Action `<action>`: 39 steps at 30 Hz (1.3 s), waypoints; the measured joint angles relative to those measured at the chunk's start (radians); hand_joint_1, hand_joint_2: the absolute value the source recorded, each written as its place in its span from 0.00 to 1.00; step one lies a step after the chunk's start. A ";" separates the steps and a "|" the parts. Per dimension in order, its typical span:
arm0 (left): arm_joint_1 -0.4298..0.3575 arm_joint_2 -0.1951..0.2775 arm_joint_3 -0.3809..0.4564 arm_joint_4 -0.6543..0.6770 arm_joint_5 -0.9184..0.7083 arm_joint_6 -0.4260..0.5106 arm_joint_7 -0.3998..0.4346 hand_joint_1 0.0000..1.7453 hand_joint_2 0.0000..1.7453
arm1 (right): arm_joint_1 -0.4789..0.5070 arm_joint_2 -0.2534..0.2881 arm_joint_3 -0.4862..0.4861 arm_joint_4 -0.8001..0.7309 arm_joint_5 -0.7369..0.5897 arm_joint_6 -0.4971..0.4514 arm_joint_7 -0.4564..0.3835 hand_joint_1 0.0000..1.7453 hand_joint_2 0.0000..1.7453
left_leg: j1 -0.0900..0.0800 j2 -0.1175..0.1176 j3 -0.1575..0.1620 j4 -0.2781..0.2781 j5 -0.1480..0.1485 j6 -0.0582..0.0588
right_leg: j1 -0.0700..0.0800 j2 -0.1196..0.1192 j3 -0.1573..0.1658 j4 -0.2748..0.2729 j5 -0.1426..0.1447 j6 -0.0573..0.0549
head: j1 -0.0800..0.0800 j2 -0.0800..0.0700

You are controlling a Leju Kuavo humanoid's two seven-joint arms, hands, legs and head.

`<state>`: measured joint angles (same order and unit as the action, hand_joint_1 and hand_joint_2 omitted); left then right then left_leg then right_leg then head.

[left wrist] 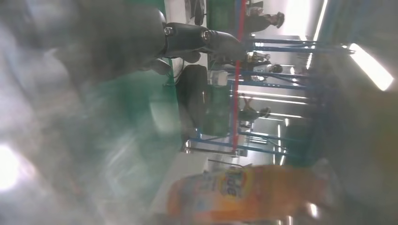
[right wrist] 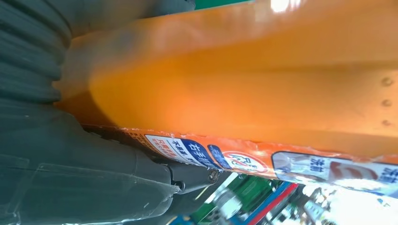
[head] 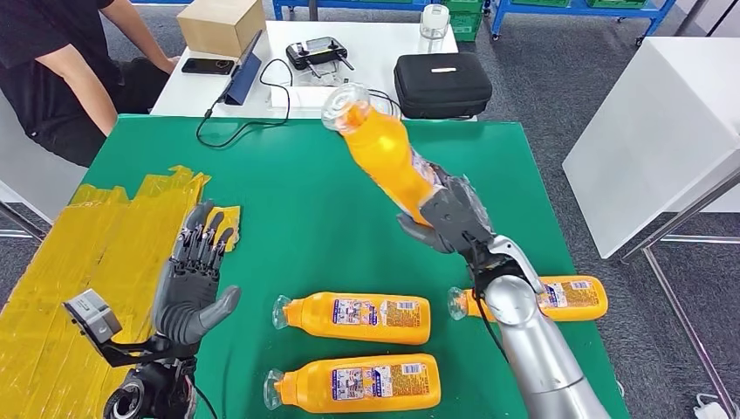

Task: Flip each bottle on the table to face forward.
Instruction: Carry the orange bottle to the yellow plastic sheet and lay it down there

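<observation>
Orange bottle [head: 384, 155], clear cap up, tilted in right hand's [head: 454, 218] grasping fingers [head: 417, 230]; left hand [head: 194, 279] released.

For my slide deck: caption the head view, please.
Right hand lifts one orange bottle above the green table; left hand open.
</observation>
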<state>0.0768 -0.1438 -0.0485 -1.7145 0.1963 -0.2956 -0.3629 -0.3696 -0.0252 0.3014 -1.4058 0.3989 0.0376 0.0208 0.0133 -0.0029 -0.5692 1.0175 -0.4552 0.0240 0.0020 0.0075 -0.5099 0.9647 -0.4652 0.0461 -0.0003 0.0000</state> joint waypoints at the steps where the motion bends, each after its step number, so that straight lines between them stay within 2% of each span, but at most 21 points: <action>1: -0.005 0.000 0.000 0.006 0.003 0.001 0.002 0.00 1.00 | -0.015 0.012 0.017 0.019 0.005 -0.002 0.000 1.00 1.00 | 0.000 0.000 0.000 0.000 0.000 0.000 | 0.000 0.000 0.000 0.000 0.000 0.000 | 0.000 0.000; 10: -0.038 0.000 0.002 0.042 0.014 0.013 0.007 0.00 1.00 | -0.086 0.117 0.180 0.142 0.046 -0.006 0.010 1.00 1.00 | 0.000 0.000 -0.001 0.000 0.000 0.000 | 0.000 0.000 -0.002 0.001 0.000 0.000 | 0.000 0.000; 20: -0.059 0.000 0.005 0.069 0.021 0.014 0.007 0.00 1.00 | -0.137 0.194 0.296 0.258 0.055 -0.004 0.022 1.00 1.00 | 0.000 0.000 -0.002 0.000 0.000 0.000 | -0.001 0.000 -0.003 0.002 0.000 0.000 | 0.000 0.000; 27: -0.067 0.000 0.006 0.082 0.015 0.030 0.001 0.00 1.00 | -0.157 0.227 0.362 0.320 0.066 0.002 0.032 1.00 1.00 | 0.000 0.000 -0.003 0.000 0.000 0.000 | -0.001 0.000 -0.004 0.002 0.000 0.000 | 0.000 0.000; 34: -0.067 0.000 0.008 0.086 0.013 0.033 0.000 0.00 1.00 | -0.165 0.236 0.382 0.346 0.069 0.003 0.034 1.00 1.00 | -0.001 0.000 -0.003 0.000 0.000 0.000 | -0.001 0.000 -0.004 0.002 0.000 0.000 | 0.000 0.000; 39: -0.067 0.000 0.013 0.086 -0.012 0.072 -0.008 0.00 1.00 | -0.166 0.244 0.422 0.355 0.110 0.012 0.037 1.00 1.00 | -0.001 0.000 -0.003 0.000 0.000 0.000 | -0.001 0.000 -0.004 0.002 0.000 0.000 | 0.000 0.000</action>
<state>0.0099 -0.1436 -0.0360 -1.6281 0.1845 -0.2238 -0.3708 -0.5357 0.2191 0.7235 -1.0505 0.5092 0.0498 0.0578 0.0127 -0.0029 -0.5721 1.0175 -0.4548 0.0236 0.0009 0.0074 -0.5138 0.9664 -0.4653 0.0460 0.0002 0.0000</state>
